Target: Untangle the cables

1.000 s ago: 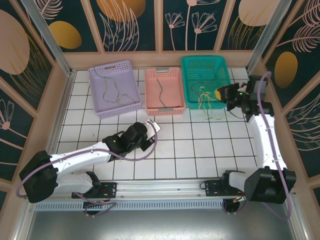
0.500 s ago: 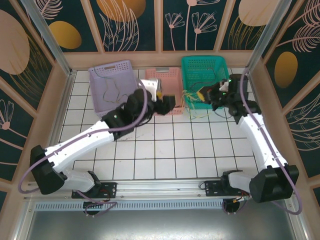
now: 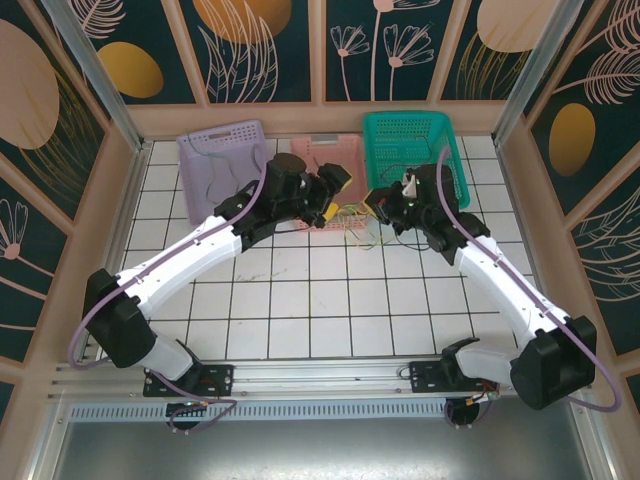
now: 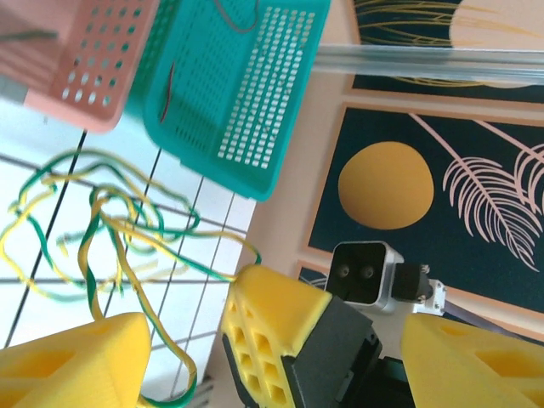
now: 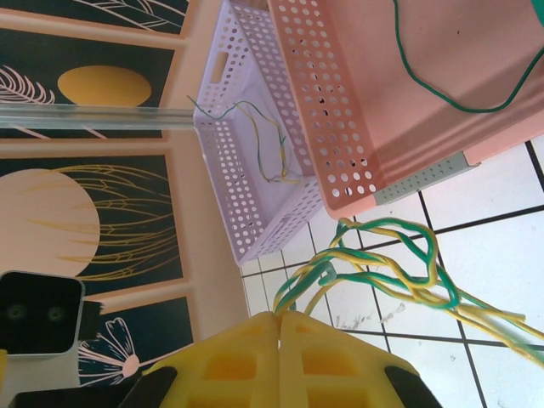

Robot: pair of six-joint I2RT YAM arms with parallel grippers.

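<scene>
Sorting looks partly done: single cables (image 5: 450, 102) lie in lilac basket (image 3: 200, 150), pink basket (image 3: 345, 150), teal basket (image 3: 405, 125); yellow-green tangle (image 3: 352, 215) mid-frame is left, pinched in right gripper (image 3: 380, 198), left gripper (image 3: 335, 197) spread wide, empty, beside it.

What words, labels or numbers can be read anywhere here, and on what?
No text can be read anywhere.
Grey strip on the pink basket: looks blank, too blurred to be sure.
Wall panels: plant and circle drawings, no words.
Cables: no tags seen.
</scene>
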